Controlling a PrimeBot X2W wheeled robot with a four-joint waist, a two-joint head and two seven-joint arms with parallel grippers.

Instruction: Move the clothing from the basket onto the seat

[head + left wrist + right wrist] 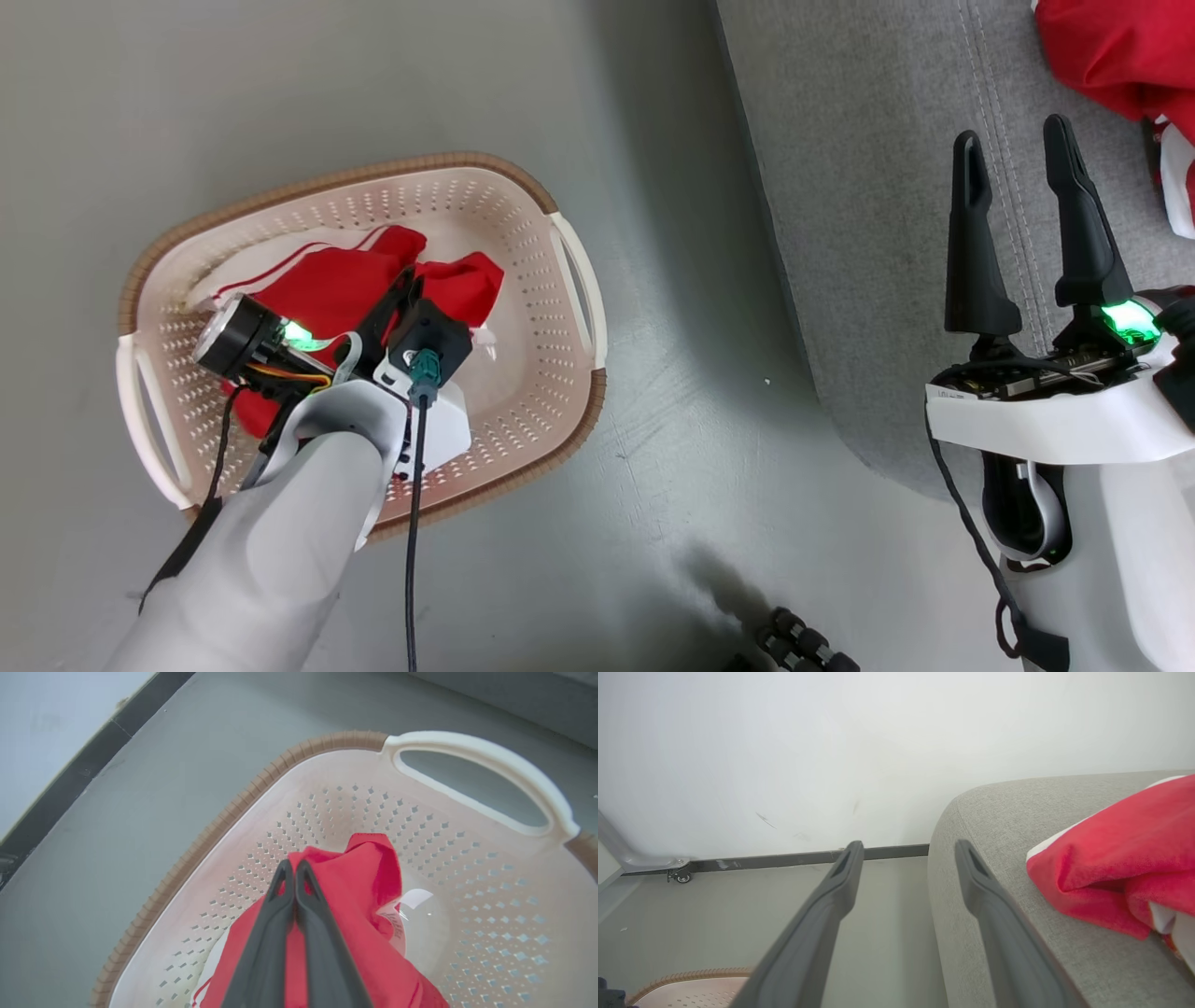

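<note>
Pinching red shirt (369, 882) inside basket (210, 835): left gripper (294, 865), long dark fingers pressed tight together. Left wrist view shows this pinch; head view hides fingertips behind wrist. Basket oval, hard plastic, full of small holes, brown ribbed rim, white loop handles, on smooth grey floor (653, 420). Right gripper (1013, 135) spread wide, holding nothing, over sofa (868, 187) edge. Sofa grey, rough cloth, round corner, stitched seam. Second red garment (1120, 858), soft, white edge, lies on sofa.

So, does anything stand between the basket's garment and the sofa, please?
Nothing visible beyond the basket wall itself. The left gripper is shut on the red garment; only bare floor separates basket and sofa. The open right gripper hovers over the sofa.
</note>
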